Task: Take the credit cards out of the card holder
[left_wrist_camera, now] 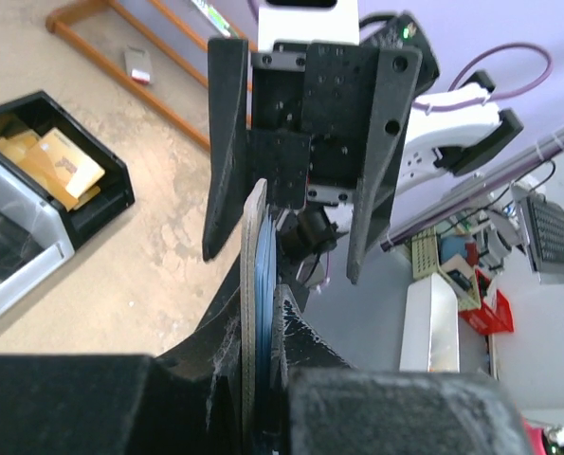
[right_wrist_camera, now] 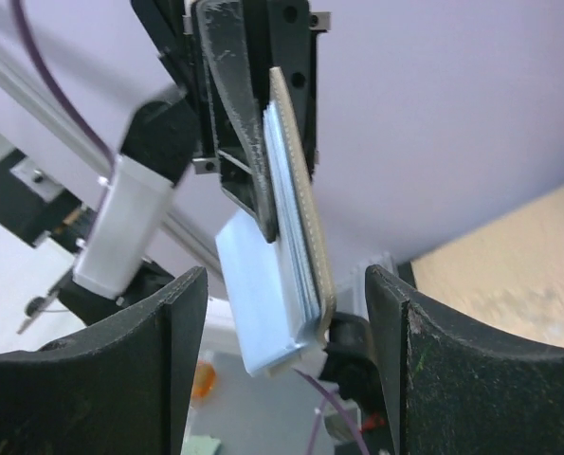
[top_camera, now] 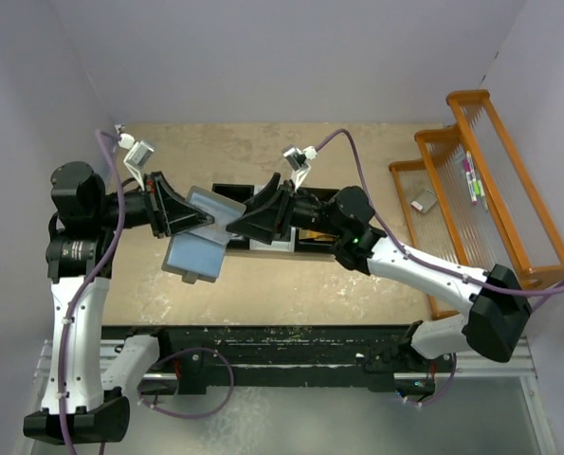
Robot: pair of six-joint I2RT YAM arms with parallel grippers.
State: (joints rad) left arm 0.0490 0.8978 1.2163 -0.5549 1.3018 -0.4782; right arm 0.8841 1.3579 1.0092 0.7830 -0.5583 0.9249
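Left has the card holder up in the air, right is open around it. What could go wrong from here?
1. The left fingers pinch the card holder at one edge only, in mid-air; a pull may pivot or slip it.
2. The open right fingers straddle its whole thickness; closing may clamp the cover, not just the cards.
3. In the top view part of it overhangs the bin tray; a loose card may land on the table.
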